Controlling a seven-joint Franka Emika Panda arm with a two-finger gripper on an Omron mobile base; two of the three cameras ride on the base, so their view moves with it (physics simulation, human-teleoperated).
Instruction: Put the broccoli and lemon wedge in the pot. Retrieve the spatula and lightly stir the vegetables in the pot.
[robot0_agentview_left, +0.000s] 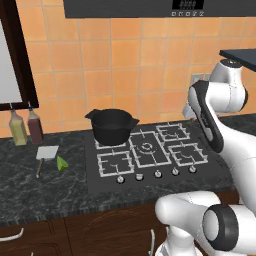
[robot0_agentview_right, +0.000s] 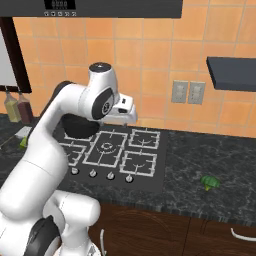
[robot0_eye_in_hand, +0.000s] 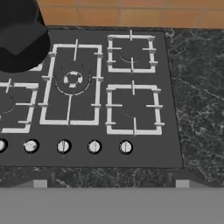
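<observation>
The black pot (robot0_agentview_left: 112, 126) stands on the back left burner and fills the upper left corner of the hand view (robot0_eye_in_hand: 19, 39). On the counter left of the stove lies the spatula (robot0_agentview_left: 46, 154), with the lemon wedge (robot0_agentview_left: 62, 163) right beside its blade. The broccoli (robot0_agentview_right: 210, 182) rests on the counter right of the stove. My gripper (robot0_agentview_right: 129, 118) hangs above the stove's front part, pointing down. Its fingertips (robot0_eye_in_hand: 40, 183) stand wide apart, open, with nothing between them. In the right base view my arm hides most of the pot.
The hob (robot0_agentview_left: 150, 150) has several burners and a row of knobs (robot0_eye_in_hand: 63, 146) along its front. Two bottles (robot0_agentview_left: 26, 127) stand at the wall to the far left. A dark shelf (robot0_agentview_right: 232, 72) and wall outlets (robot0_agentview_right: 187, 92) sit at the right.
</observation>
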